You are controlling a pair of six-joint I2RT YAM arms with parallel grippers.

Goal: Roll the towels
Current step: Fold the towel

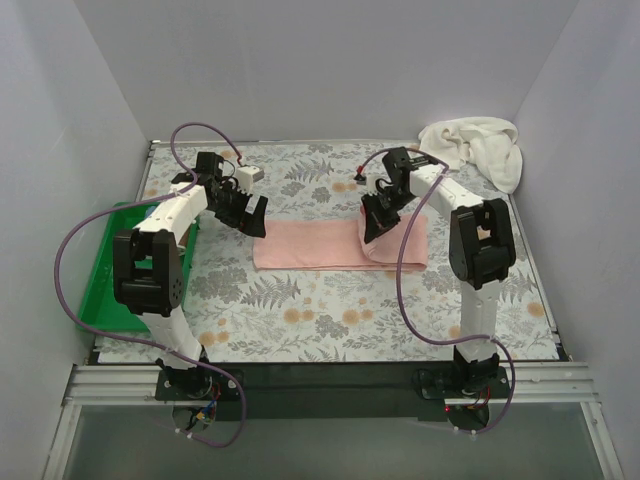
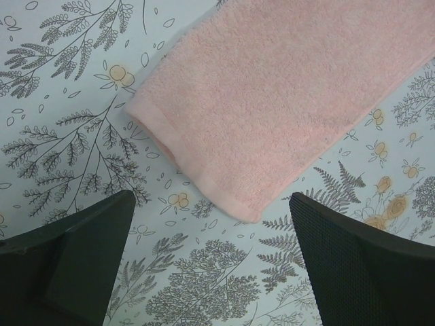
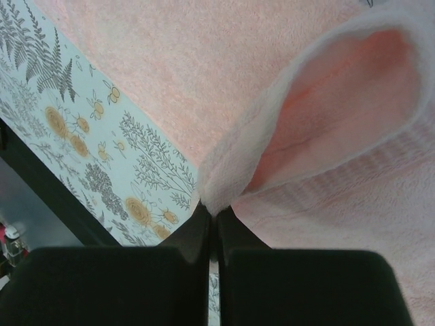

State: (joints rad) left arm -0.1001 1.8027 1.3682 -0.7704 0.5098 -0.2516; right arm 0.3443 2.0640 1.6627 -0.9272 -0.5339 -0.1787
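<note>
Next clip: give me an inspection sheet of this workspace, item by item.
Surface: floral table cover.
Job's things: pink towel flat mid-table, right end lifted into a fold; cream towel bunched in far right corner.
Clutter: green tray at left edge.
Grippers: left gripper open over pink towel's left end; right gripper shut on the lifted edge.
Cables: purple cables loop off both arms.
Surroundings: white walls on three sides.

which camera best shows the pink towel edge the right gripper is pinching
Right wrist: the right gripper is shut on the pink towel, its lifted edge curling into a loop. Top external shows the whole towel, but the gripper hides the pinch. Left wrist shows only the opposite, flat end.
</note>
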